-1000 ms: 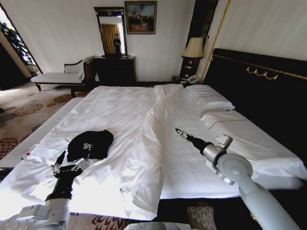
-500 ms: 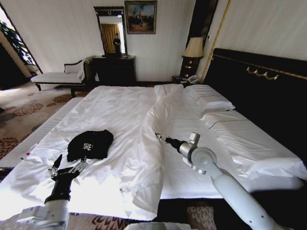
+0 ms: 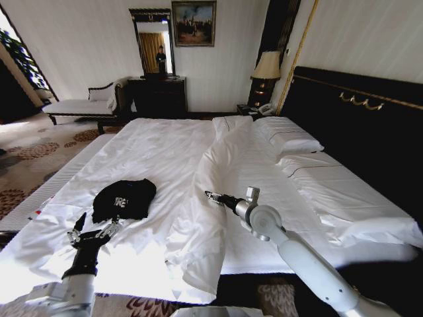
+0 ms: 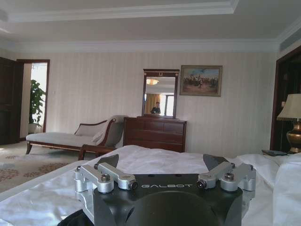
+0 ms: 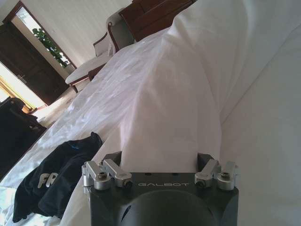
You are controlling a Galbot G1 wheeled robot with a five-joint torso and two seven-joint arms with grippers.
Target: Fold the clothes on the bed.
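Note:
The clothes, a crumpled black T-shirt (image 3: 123, 199) with white lettering, lie on the near left part of the bed (image 3: 152, 145). My left gripper (image 3: 97, 227) is open and hovers just short of the shirt's near edge, not touching it. My right gripper (image 3: 210, 195) is open and points left at the bunched ridge of white duvet (image 3: 215, 172) that runs down the middle of the bed. In the right wrist view the T-shirt (image 5: 51, 181) lies beyond that ridge and the open gripper (image 5: 159, 157) holds nothing. The left wrist view has my left gripper (image 4: 162, 162) open over the white sheet.
Pillows (image 3: 291, 142) and a dark headboard (image 3: 357, 125) stand along the bed's right side. Beyond the bed are a pale chaise (image 3: 79, 105), a dark dresser (image 3: 158, 96) with a mirror, and a lamp (image 3: 266, 69). Patterned carpet lies to the left.
My right arm has swung left across the bed, bringing its gripper up to the duvet ridge. The left gripper has drawn back slightly; the T-shirt has not moved.

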